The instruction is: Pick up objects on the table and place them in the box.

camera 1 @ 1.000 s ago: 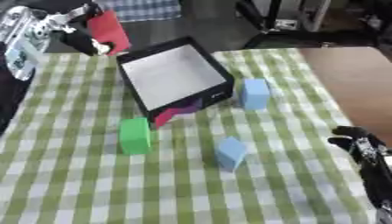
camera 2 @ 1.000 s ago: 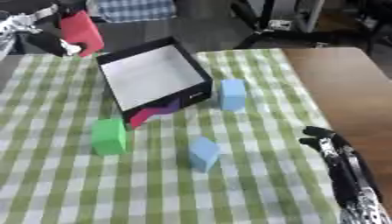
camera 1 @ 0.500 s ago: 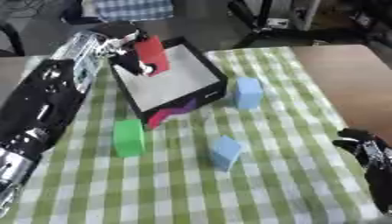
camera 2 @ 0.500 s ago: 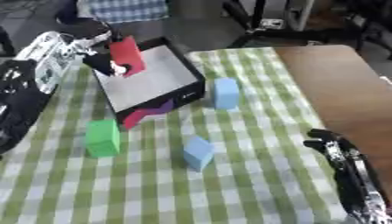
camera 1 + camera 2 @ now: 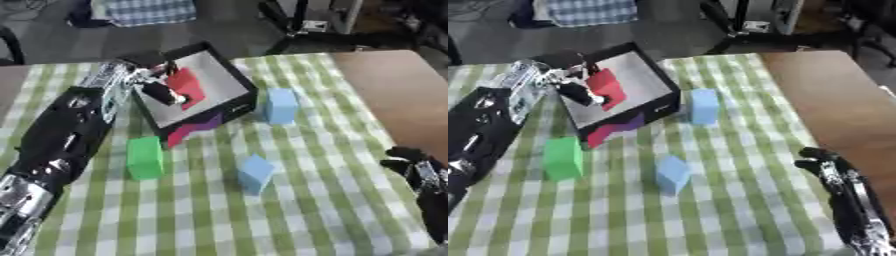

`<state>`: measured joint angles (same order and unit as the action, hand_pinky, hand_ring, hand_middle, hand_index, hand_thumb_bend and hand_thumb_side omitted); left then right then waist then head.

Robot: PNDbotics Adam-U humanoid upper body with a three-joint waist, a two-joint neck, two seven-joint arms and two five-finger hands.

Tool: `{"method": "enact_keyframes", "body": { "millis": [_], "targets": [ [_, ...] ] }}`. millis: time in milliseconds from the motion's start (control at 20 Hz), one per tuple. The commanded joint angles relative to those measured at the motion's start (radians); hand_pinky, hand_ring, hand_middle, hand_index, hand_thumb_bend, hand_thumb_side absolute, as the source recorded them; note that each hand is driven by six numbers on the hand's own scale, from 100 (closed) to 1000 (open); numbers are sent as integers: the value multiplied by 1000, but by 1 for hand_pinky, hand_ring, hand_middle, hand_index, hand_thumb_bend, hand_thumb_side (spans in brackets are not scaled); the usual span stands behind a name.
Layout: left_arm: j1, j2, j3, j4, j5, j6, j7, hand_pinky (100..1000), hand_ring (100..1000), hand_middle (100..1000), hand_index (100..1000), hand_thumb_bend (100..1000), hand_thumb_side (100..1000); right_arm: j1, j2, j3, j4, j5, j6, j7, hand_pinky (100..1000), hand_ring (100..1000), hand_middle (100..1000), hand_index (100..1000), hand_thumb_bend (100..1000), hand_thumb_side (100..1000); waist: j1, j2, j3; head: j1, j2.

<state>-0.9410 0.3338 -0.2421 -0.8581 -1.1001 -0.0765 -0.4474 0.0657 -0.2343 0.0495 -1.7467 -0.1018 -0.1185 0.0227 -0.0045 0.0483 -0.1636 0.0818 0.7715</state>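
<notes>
Left eye view: magenta shape (image 5: 194, 130) half-hidden under black box (image 5: 236, 105).

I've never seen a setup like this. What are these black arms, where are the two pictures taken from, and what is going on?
Both pictures come from a stereo camera in a humanoid robot's head, looking down. Its left hand holds a red block over an open black box on a green checked tablecloth. Its right hand rests idle at the lower right. On the cloth lie a green block and two light blue blocks. Something pink peeks from under the box.
</notes>
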Motion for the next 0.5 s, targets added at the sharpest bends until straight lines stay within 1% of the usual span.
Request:
{"method": "enact_keyframes", "body": {
  "millis": [50, 100, 200, 300, 350, 500],
  "targets": [
    [-18, 39, -2, -38, 16, -8, -1, 771, 696, 729, 1000, 637, 757, -8, -12, -5, -9, -3, -2, 3, 884, 713, 703, 737, 100, 773, -10, -6, 3, -2, -2],
    [-19, 51, -7, -54, 25, -12, -4, 773, 700, 733, 1000, 654, 766, -7, -12, -6, -8, -2, -2, 2, 884, 713, 703, 737, 100, 773, -10, -6, 5, -3, -2],
    [-20, 78, -13, -92, 40, -15, -7, 772, 699, 734, 1000, 657, 767, -6, -12, -6, -8, -2, -2, 1, 884, 713, 703, 737, 100, 773, -8, -7, 9, -6, -2],
    [-21, 108, -14, -132, 62, -19, -2, 773, 691, 730, 1000, 629, 751, -6, -11, -7, -8, -1, -2, 1, 884, 713, 703, 737, 100, 772, -6, -9, 12, -10, -2],
    [-21, 124, -14, -154, 75, -25, 4, 773, 683, 724, 984, 597, 736, -5, -12, -8, -8, 1, -2, 0, 884, 713, 703, 737, 100, 772, -5, -10, 14, -13, -2],
    [-14, 193, -20, -229, 121, -65, 43, 775, 678, 720, 964, 569, 729, -1, -13, -15, -8, 3, -2, -6, 884, 713, 703, 737, 100, 773, -1, -12, 23, -25, -2]
  ]
}}
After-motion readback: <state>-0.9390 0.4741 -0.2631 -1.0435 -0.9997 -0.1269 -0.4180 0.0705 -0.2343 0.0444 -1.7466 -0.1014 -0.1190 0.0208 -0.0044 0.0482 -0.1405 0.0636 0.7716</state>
